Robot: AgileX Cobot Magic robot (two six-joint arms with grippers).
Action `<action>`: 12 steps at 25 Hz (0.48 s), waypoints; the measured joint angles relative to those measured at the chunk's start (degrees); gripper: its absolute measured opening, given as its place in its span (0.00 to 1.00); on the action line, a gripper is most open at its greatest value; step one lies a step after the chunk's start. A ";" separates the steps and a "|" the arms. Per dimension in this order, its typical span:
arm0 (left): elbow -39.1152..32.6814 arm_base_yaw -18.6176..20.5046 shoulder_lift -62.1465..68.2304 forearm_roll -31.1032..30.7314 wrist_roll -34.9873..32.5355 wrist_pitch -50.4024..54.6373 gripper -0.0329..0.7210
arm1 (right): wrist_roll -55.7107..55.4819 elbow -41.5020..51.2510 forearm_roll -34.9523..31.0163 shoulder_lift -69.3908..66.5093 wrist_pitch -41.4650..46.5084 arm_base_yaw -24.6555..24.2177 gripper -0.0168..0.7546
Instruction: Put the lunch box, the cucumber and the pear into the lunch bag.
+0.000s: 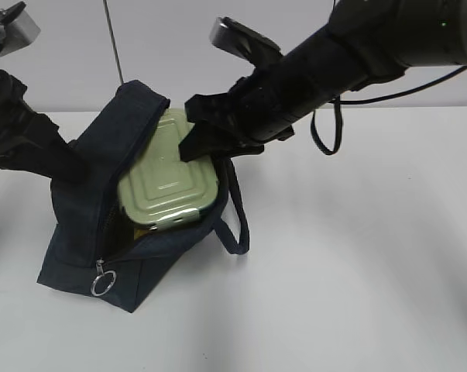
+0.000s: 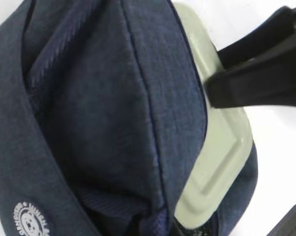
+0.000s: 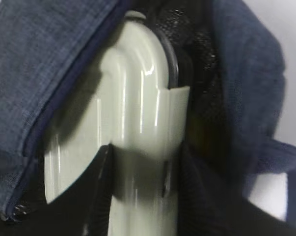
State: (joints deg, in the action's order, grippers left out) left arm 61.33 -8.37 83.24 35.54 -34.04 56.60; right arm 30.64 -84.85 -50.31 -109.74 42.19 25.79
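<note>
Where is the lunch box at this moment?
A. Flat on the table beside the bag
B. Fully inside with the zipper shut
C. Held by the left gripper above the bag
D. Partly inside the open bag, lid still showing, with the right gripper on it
D: the lunch box sits tilted in the mouth of the open lunch bag, and the right gripper clasps its far end.

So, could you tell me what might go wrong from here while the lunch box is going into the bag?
1. The lunch box lies tilted in the lunch bag opening, its lid mostly outside; released now, it may stay wedged or slide out.
2. The left pincer holds the flap back at the bag's left edge; if the fabric slips, the opening may fall shut against the box.
3. The right pincer pushing down could tip the soft bag over.
</note>
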 joint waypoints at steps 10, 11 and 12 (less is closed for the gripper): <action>0.00 0.00 0.00 -1.17 0.00 0.47 0.06 | 2.10 -5.82 -0.72 -5.68 0.73 4.44 0.41; 0.00 0.00 0.00 -1.17 0.00 0.47 0.06 | 2.33 -5.82 -0.77 -5.78 0.95 4.44 0.45; 0.00 0.00 0.00 -1.12 0.00 0.47 0.06 | 2.36 -5.82 -0.99 -5.78 1.05 4.44 0.50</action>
State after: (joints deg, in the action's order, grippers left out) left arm 61.33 -8.37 83.24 34.43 -34.04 57.07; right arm 33.00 -90.67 -51.30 -115.51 43.24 30.23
